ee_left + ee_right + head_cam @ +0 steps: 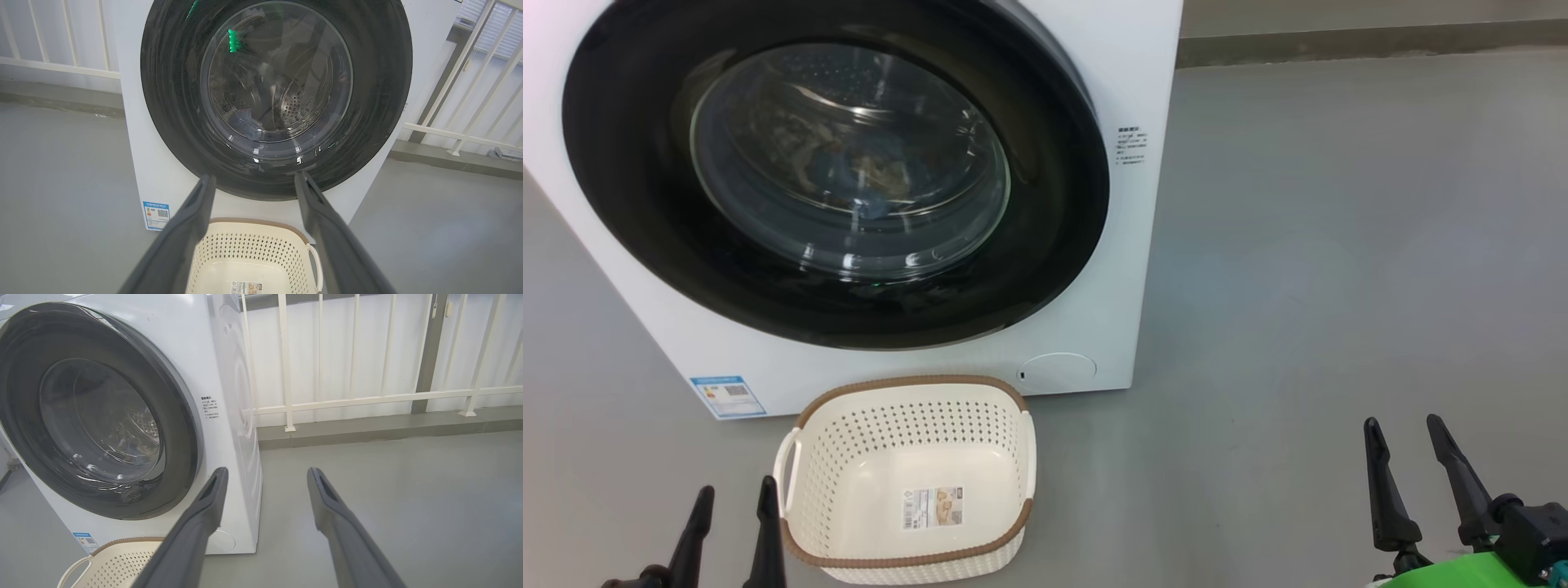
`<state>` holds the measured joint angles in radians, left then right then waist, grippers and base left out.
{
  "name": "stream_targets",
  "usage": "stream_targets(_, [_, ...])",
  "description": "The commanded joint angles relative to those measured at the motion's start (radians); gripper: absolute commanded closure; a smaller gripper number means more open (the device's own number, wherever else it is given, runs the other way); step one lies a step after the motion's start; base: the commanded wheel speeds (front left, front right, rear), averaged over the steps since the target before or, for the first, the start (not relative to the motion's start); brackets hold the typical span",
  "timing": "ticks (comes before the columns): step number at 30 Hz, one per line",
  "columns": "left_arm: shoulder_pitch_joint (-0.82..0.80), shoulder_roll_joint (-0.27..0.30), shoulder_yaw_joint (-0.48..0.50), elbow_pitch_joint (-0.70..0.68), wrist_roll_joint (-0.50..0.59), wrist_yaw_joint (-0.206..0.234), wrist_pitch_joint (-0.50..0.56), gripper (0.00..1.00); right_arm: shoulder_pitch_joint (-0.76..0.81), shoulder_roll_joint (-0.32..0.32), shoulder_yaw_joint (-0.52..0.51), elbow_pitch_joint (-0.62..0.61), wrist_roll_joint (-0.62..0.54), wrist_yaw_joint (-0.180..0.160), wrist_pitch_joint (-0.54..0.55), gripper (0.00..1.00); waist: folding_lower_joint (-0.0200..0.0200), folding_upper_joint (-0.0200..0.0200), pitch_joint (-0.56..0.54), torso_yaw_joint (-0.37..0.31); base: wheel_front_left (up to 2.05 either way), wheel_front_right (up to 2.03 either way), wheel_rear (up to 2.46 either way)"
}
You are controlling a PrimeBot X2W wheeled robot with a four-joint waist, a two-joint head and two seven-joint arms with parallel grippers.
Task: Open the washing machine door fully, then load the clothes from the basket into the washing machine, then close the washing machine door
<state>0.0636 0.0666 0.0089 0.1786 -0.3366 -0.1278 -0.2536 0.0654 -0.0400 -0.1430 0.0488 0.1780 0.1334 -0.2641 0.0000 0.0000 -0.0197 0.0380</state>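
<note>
Door [637, 204] shut, clothes [866, 175] seen behind its glass. Basket [907, 382] sits on floor [1339, 245] just before washer [1143, 82]. Left fingers [693, 531] and right fingers [1382, 482] spread wide, released, grasping nothing.

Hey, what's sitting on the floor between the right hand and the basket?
Nothing. In the head view, the grey floor between the right hand and the basket is bare.
</note>
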Motion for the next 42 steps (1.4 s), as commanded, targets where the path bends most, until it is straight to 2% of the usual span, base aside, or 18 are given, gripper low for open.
stream_targets(1, [-0.013,0.017,0.039,-0.024,0.012,-0.003,-0.008,0.00,-0.007,-0.010,0.026,-0.018,-0.005,-0.003,0.002,0.00,0.0000,0.0000,-0.001,-0.006,0.00,0.00,0.00])
stream_targets(13, [0.000,0.013,0.050,-0.031,0.019,-0.003,-0.008,0.00,-0.005,-0.010,0.039,0.017,-0.041,-0.003,0.002,0.00,0.0000,0.0000,0.000,-0.002,0.00,0.00,0.00])
stream_targets(32, [0.002,0.008,0.061,-0.053,0.034,-0.003,-0.008,0.00,0.000,-0.010,0.052,0.062,-0.062,-0.003,0.002,0.00,0.0000,0.0000,0.014,0.041,0.00,0.00,0.00])
stream_targets(33, [0.015,-0.005,0.024,-0.019,0.027,0.000,0.000,1.00,0.000,0.001,0.030,0.087,-0.053,0.000,0.007,1.00,0.0000,0.0000,0.013,0.039,0.00,0.00,0.00])
stream_targets(38, [0.025,-0.026,0.016,0.036,0.024,0.000,0.007,1.00,0.000,0.011,0.032,0.158,-0.051,0.000,0.010,1.00,0.0000,0.0000,0.013,0.039,0.00,0.00,0.00])
stream_targets(42, [0.019,-0.025,0.019,0.037,-0.017,0.000,0.018,1.00,-0.006,0.010,0.030,0.160,-0.004,0.000,0.023,1.00,0.0009,0.0000,0.012,0.037,0.00,0.00,0.00])
